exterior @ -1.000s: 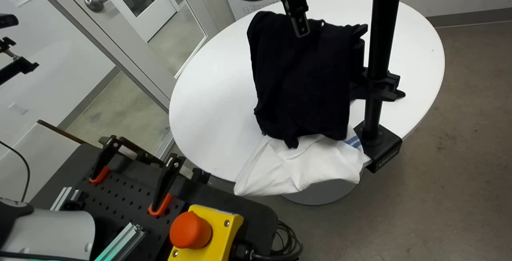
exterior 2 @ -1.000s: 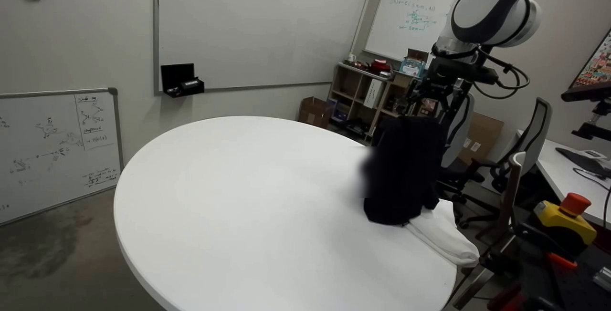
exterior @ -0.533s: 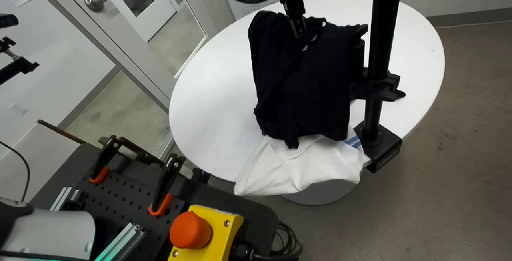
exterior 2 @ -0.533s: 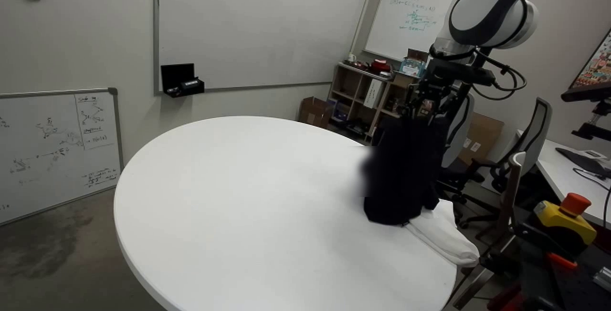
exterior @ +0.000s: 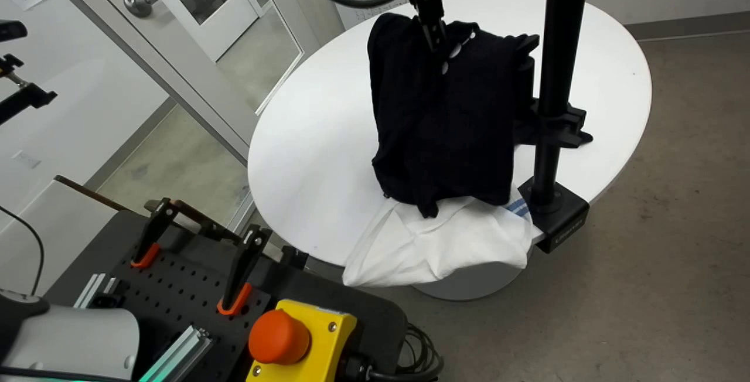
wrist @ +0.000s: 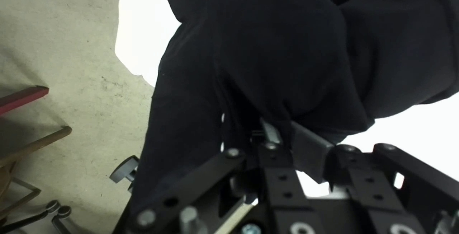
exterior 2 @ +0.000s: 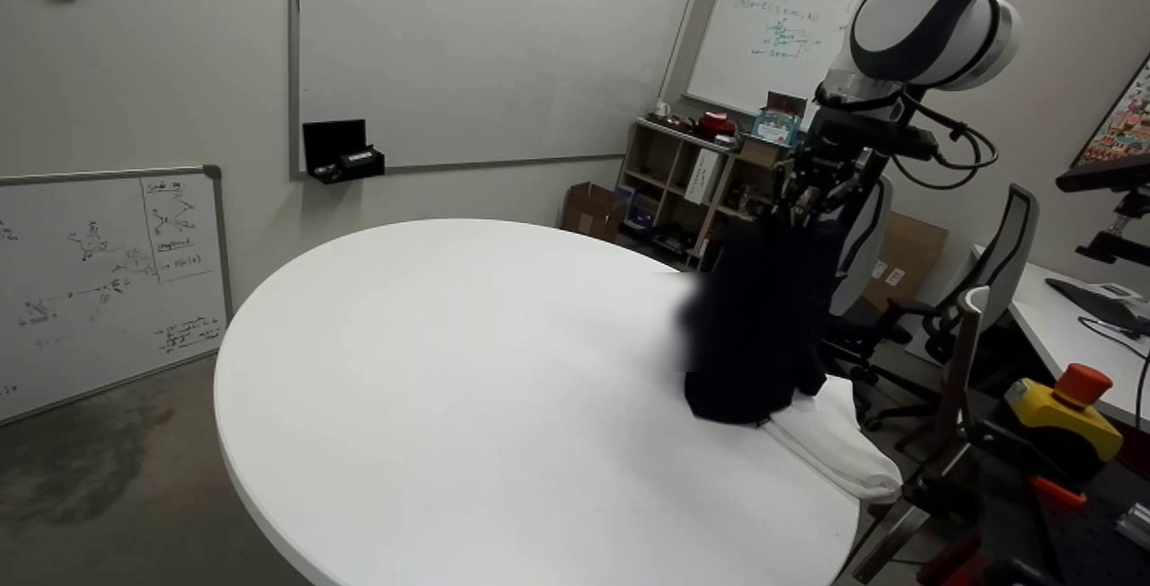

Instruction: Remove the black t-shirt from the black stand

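Observation:
The black t-shirt [exterior: 451,130] hangs in a tall draped shape above the table. It also shows in an exterior view as a dark upright mass [exterior 2: 759,325]. A black stand [exterior: 556,48] rises right beside it, with a dark bracket reaching toward the cloth; whatever holds the shirt up underneath is hidden. My gripper [exterior: 433,42] is at the shirt's upper part, its fingertips sunk into the fabric. In the wrist view the gripper [wrist: 284,129] has a dark fold pinched between its fingers [wrist: 310,151]. The fingertips themselves are partly covered by cloth.
A round white table [exterior: 316,153] carries the scene. Under the shirt a white cloth [exterior: 439,241] droops over the table's edge. The stand's clamp base [exterior: 554,212] grips that edge. Nearer lies a pegboard cart with a yellow stop-button box [exterior: 328,335].
My gripper's fingers have come together on the fabric. The shirt's top has bunched slightly toward the gripper, and small white spots now show beside it. Its upper left edge has shifted a little right.

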Robot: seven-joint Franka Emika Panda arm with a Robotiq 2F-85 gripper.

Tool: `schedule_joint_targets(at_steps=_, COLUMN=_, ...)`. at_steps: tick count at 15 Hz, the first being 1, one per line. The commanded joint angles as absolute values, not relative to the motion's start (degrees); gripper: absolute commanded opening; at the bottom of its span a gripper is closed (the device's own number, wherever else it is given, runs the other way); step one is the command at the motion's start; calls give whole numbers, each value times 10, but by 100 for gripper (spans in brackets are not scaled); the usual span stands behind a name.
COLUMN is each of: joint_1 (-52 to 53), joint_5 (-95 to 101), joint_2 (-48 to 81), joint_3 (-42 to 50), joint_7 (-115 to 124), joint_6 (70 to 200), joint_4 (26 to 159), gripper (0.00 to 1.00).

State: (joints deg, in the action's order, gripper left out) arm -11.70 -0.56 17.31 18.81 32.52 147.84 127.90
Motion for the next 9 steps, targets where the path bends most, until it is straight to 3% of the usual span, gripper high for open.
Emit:
schedule_joint_targets(at_steps=1, joint_1=-126, joint_5=-73, joint_2=128, joint_3=169, joint_7=296, joint_6=1463, joint_4=1281, gripper=3)
schedule_joint_targets(at_steps=9, joint_1=-112, joint_5=-208, joint_2=-29, joint_3=113, joint_7=182, joint_6=1454, joint_4=1305, gripper=3)
